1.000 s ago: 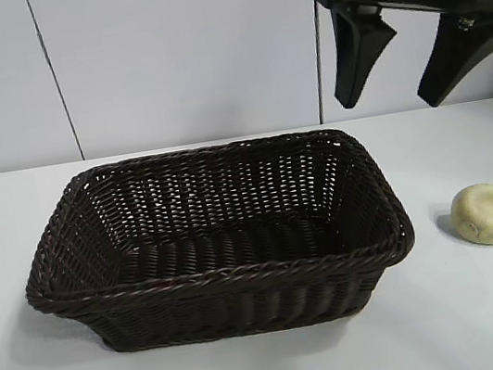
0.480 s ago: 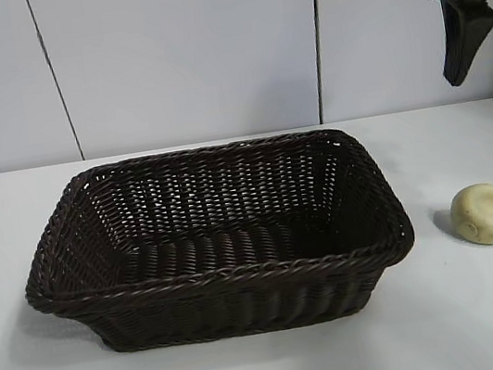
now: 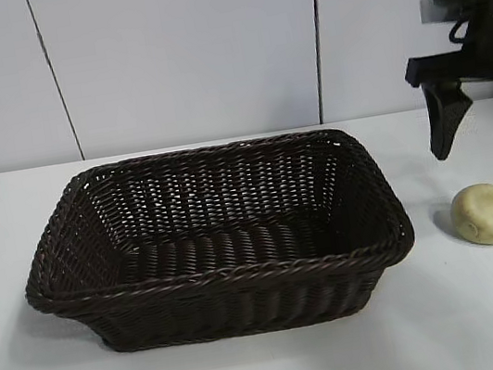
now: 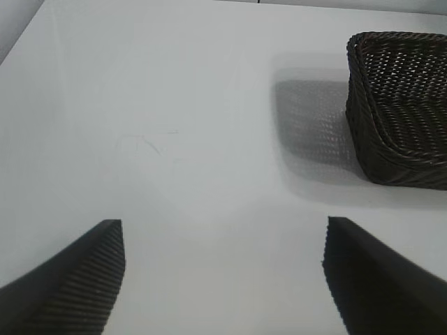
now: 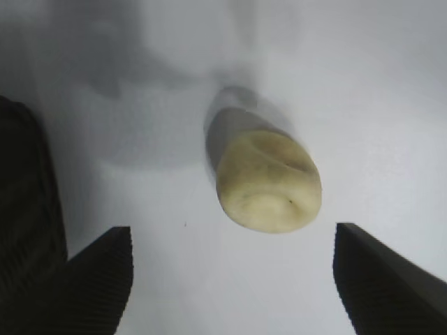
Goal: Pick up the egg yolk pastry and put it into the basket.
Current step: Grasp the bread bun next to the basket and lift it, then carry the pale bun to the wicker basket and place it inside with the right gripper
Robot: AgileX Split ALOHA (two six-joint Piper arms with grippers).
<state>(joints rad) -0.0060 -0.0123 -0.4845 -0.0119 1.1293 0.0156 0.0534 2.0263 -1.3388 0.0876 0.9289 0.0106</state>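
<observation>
The large dark brown woven wicker basket (image 3: 216, 241) sits empty at the table's middle, ready to receive. Just right of it lies the small pale yellow domed egg yolk pastry (image 3: 487, 214). Beyond and above, the right gripper (image 3: 484, 133) hangs spread wide, empty, positioned to straddle the pastry. The left gripper (image 4: 223, 279) idles apart, gaping too.

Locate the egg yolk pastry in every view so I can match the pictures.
Exterior view: the egg yolk pastry lies on the table at far right, beside the basket, below the open right gripper.
Left wrist view: not in it; only the basket's corner shows.
Right wrist view: mid-picture, on the table between the gripper's fingers.
Shared landmark: the basket, seen in the exterior and left wrist views.
</observation>
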